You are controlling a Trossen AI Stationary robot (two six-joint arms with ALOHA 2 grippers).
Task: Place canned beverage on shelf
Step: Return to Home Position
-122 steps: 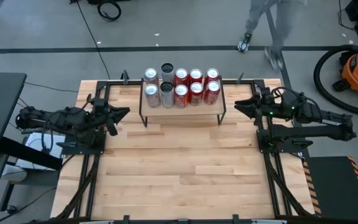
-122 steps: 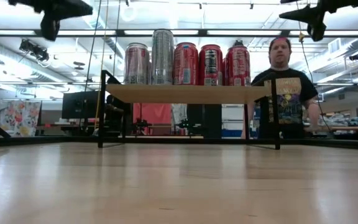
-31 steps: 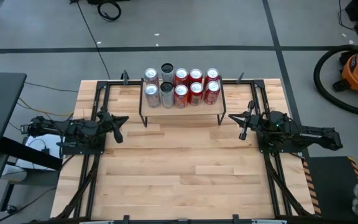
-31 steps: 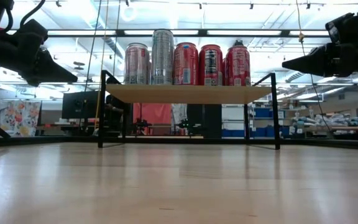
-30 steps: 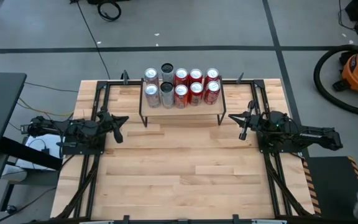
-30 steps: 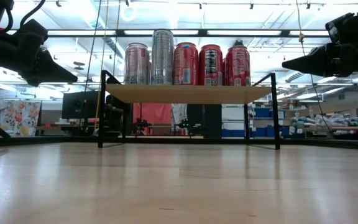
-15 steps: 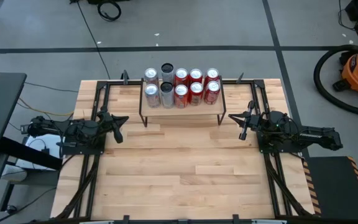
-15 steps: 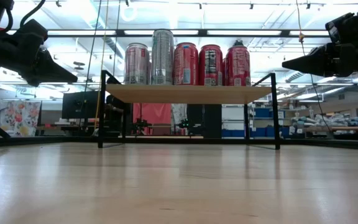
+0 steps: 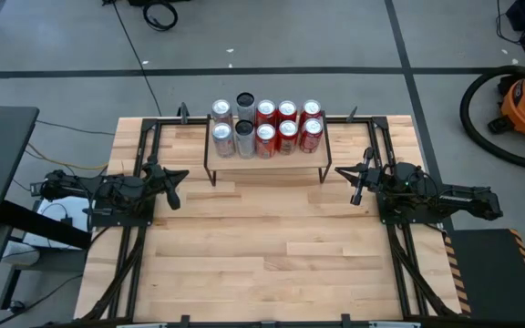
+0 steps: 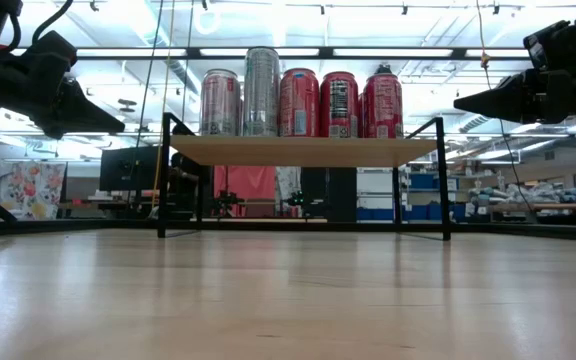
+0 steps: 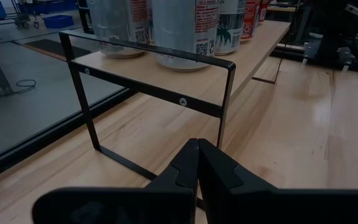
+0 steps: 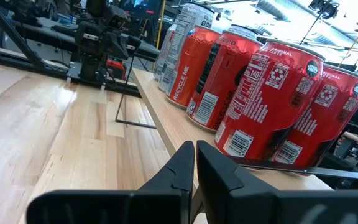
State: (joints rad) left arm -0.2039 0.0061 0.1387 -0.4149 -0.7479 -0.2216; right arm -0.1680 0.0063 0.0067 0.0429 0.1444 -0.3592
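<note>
At the far edge of the table [image 9: 262, 246], centred between the two arms, the shelf [image 9: 267, 162] carries the whole load: four silver cans [image 9: 221, 137] toward its left end and six red cans [image 9: 287, 135] filling the rest, in two rows packed close together. All stand upright on the back part of the board, and its front strip is bare.

The left gripper [image 9: 180, 174] hangs off the shelf's left end, near the table's left edge. Its fingers [image 11: 188, 162] are pressed together with nothing between them. The right gripper [image 9: 343, 171] mirrors it off the shelf's right end, also closed and empty. Both are clear of the shelf frame.

Placing looks finished – the arms are already parked. The risk, as I judge it, lies in any further move. Each fingertip points at a thin black leg, so a swing inward instead of back could clip the frame. The cans sit so close that one jolt might rock several, and the taller silver one seems likeliest to tip and take its neighbours off the board.
</note>
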